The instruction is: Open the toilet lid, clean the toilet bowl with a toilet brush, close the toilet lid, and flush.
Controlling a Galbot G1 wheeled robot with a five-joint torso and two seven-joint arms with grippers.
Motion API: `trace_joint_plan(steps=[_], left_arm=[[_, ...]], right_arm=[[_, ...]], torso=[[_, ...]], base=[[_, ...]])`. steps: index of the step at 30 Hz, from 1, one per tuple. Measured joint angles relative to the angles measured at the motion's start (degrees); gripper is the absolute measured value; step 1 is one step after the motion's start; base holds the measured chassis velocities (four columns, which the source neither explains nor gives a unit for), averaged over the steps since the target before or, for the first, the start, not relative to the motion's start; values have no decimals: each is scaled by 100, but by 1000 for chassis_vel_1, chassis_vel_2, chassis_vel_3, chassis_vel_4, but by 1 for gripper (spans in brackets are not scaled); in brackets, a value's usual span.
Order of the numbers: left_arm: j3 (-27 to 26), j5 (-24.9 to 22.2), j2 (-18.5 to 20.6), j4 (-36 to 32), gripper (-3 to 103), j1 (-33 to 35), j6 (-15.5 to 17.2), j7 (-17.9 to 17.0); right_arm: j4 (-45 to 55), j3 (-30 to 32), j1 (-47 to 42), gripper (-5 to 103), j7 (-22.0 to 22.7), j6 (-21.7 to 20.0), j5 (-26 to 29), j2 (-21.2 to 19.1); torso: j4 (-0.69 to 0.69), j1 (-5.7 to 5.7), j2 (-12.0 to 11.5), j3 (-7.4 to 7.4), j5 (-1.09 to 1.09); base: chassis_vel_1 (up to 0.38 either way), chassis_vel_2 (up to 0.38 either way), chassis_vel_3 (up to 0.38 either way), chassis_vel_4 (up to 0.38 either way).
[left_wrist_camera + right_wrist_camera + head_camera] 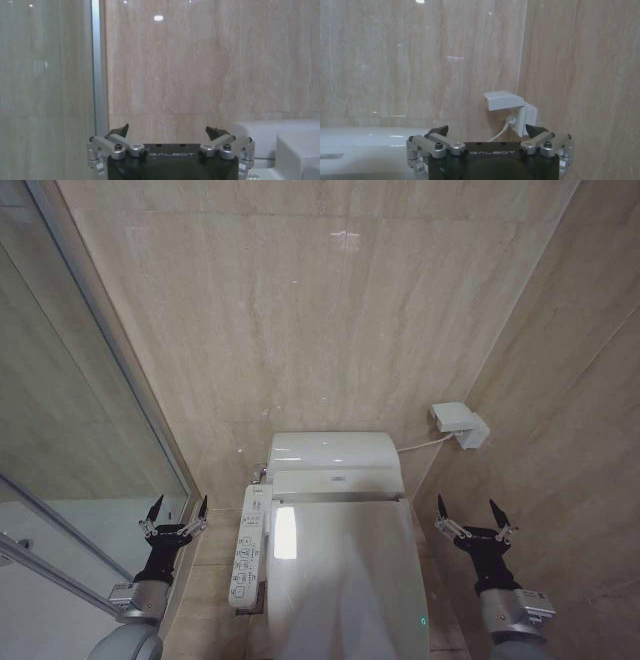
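The glossy white toilet lid (pixel 345 570) lies shut over the toilet bowl in the head view, low in the middle. A long white button panel (pixel 249 545) runs along its left side. My left gripper (pixel 176 507) hovers open to the left of the panel, apart from it, fingers pointing at the back wall. My right gripper (pixel 476 511) hangs open to the right of the lid, holding nothing. In the wrist views the left gripper (pixel 168 131) and the right gripper (pixel 487 130) both show spread fingers with nothing between them. The bowl is hidden under the lid; the toilet brush is out of view.
A white cistern (pixel 333 452) sits behind the lid against the beige tiled wall. A white socket box (pixel 459 424) with a cable is mounted on the right wall. A glass partition with a metal frame (pixel 120 370) closes off the left side.
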Motion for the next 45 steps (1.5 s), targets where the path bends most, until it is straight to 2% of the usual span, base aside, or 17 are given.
trace_joint_plan(steps=[45], left_arm=[[0, -3, -1, -6, 100, 1, 6, -4]], right_arm=[[0, 0, 0, 100, 0, 0, 0, 0]], torso=[[0, 0, 0, 0, 0]], base=[[0, 0, 0, 0]])
